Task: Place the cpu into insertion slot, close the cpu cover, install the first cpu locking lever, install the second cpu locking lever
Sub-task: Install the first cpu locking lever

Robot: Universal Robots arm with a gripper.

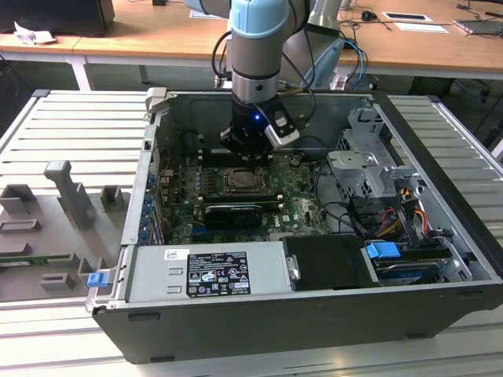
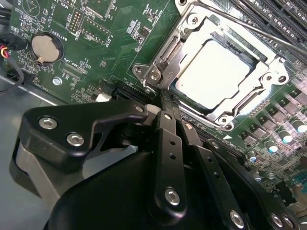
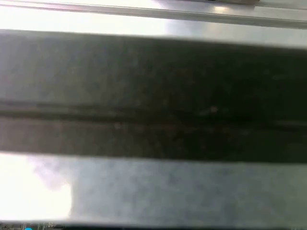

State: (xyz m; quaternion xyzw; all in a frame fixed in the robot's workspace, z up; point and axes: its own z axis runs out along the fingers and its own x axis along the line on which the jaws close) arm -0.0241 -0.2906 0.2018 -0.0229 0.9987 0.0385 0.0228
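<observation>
Black gripper (image 2: 165, 98) fingers pressed together at frame centre, tips beside silvery metal cpu cover (image 2: 268, 64) closed over pale square cpu (image 2: 213, 72), upper right.

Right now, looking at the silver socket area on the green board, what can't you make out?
- Pincer tips: in the second wrist view they meet at the socket's metal frame; a lever between them can't be told.
- Pale silvery square cpu: glare washes out its face.
- Square silver cpu cover: too small in the exterior view.
</observation>
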